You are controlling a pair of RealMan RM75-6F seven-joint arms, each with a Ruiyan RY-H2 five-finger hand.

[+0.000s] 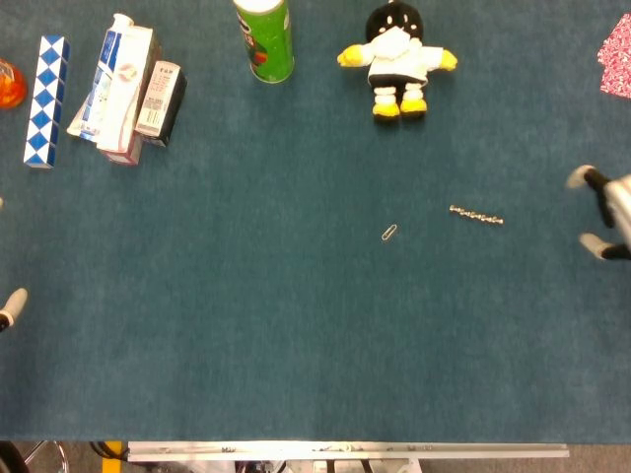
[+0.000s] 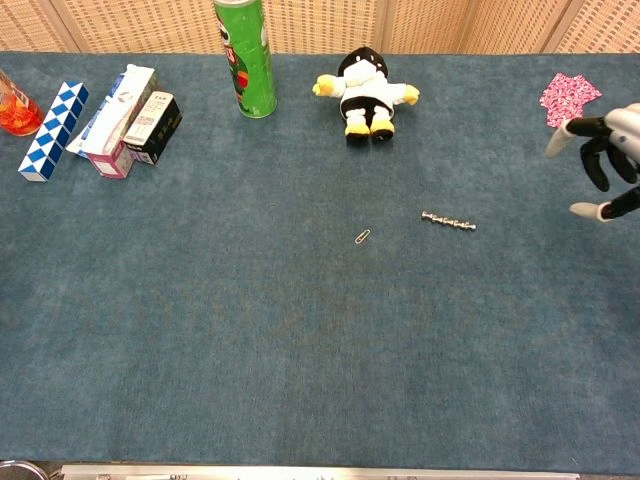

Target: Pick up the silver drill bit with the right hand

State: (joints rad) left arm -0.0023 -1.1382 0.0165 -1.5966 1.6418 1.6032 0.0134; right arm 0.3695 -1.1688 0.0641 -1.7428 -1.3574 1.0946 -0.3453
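The silver drill bit (image 1: 476, 215) (image 2: 448, 221) lies flat on the blue cloth, right of centre, its length running left to right. My right hand (image 1: 603, 212) (image 2: 606, 160) shows at the right edge of both views, well to the right of the bit. Its fingers are spread with nothing between them. Of my left hand (image 1: 10, 307) only a fingertip shows at the left edge of the head view; the chest view does not show it.
A paper clip (image 1: 390, 233) lies left of the bit. At the back stand a plush toy (image 1: 396, 57), a green can (image 1: 265, 37), small boxes (image 1: 126, 91) and a blue-white checkered bar (image 1: 45, 99). A pink cloth (image 2: 568, 100) sits at the far right.
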